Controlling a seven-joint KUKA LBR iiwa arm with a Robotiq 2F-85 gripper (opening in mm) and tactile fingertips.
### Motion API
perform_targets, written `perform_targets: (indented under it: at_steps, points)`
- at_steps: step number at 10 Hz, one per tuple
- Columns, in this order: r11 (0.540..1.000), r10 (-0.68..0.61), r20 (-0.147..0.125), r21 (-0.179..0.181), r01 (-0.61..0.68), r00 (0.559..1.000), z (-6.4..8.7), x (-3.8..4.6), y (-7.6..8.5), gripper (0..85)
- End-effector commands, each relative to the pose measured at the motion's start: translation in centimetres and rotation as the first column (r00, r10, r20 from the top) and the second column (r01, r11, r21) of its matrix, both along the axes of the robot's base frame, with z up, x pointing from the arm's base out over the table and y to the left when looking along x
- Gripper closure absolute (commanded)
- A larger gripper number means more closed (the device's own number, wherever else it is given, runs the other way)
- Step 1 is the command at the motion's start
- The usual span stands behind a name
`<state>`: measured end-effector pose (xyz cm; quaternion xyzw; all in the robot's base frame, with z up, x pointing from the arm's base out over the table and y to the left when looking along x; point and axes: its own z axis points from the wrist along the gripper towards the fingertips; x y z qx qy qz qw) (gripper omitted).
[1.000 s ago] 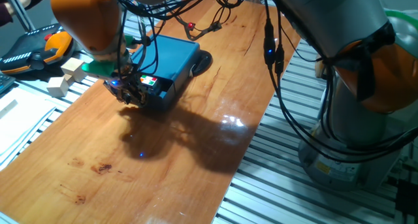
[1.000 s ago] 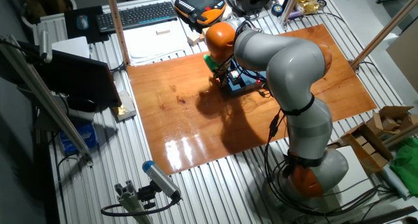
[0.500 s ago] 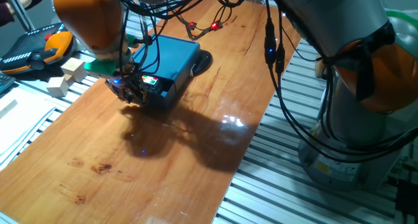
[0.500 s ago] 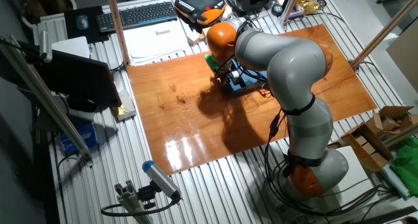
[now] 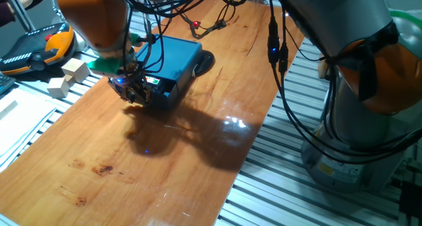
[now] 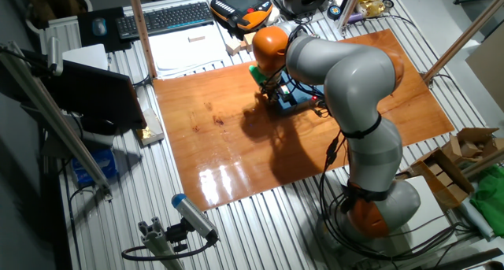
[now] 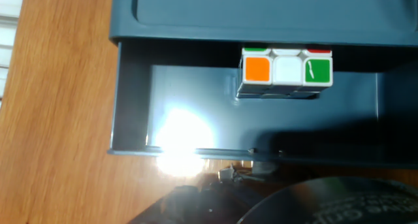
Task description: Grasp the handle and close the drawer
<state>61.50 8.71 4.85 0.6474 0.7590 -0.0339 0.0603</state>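
The hand (image 5: 132,93) sat at the front panel of the shallow dark blue drawer (image 7: 134,106); its finger state could not be determined. The drawer stood partly open on the wooden table (image 5: 165,160), containing a multicoloured puzzle cube (image 7: 285,70).

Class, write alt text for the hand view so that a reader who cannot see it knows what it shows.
Seen from above, an open dark blue drawer slides out of a blue box on a wooden table. A multicoloured puzzle cube lies at the drawer's back, and a bright glare sits near its front wall.
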Motion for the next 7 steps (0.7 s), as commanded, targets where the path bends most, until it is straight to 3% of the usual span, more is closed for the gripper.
perform_targets:
  at_steps: [1, 6, 7]
  points:
    - [1.0, 0.0, 0.001, 0.0, 0.0, 1.0, -0.03, -0.04, -0.06, 83.0]
    - [1.0, -0.002, -0.004, 0.014, 0.002, 1.0, -0.04, -0.04, -0.17, 82.7]
    - [1.0, 0.002, -0.006, 0.013, -0.002, 1.0, -0.04, -0.03, -0.14, 76.0]
